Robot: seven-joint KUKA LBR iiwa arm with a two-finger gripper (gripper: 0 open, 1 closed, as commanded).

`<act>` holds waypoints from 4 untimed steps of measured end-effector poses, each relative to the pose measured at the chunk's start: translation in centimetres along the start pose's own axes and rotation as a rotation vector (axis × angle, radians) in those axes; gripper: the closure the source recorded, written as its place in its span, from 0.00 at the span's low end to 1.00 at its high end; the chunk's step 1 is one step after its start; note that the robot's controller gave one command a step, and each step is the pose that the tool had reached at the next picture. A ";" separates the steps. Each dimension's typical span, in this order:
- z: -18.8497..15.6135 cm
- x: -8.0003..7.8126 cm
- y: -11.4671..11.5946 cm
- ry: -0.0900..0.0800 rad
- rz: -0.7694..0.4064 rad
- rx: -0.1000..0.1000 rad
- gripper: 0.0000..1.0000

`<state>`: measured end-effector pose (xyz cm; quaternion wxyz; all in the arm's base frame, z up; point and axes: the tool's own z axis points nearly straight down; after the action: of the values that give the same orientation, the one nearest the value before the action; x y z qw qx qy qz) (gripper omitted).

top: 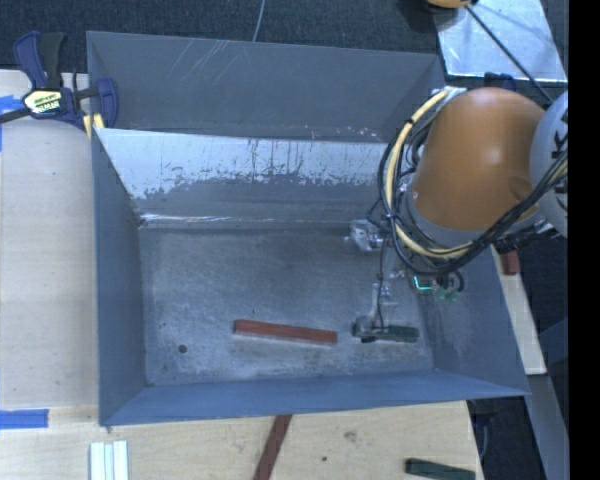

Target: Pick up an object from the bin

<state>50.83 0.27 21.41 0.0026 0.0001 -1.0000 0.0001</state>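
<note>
In the camera view we see the end effector (372, 328) down near the floor of the bin (280, 78), in its near right corner. It hangs as a thin metal stem below the arm's rounded orange cover (475, 158), which is ringed by looped yellow and black cables (392, 183). Its tip meets the left end of a short dark green bar (402, 335) that lies flat and nearly level across the view. We cannot tell whether the end effector is apart or together, nor whether it grips the bar.

The bar looks dull and straight-sided, with a dark matt surface. Just to its left, apart from it, lies a long, flat reddish-brown stick (285, 333), tilted slightly down toward the right.

The bin is grey sheet metal with sloping walls; the far wall is scratched and the floor is scuffed and speckled. The bar sits close to the right and near walls, while the floor is open to the left and toward the far wall.
</note>
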 end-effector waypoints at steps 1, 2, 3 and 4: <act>-0.4 -0.2 0.0 -0.009 0.000 0.000 0.00; 4.5 0.7 0.2 -0.016 -0.024 0.000 0.00; 11.9 0.5 3.5 -0.012 -0.016 0.000 0.00; 14.0 0.4 4.6 -0.007 -0.020 -0.001 0.00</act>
<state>50.39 4.85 7.39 -0.0009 0.0101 -0.9999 -0.0006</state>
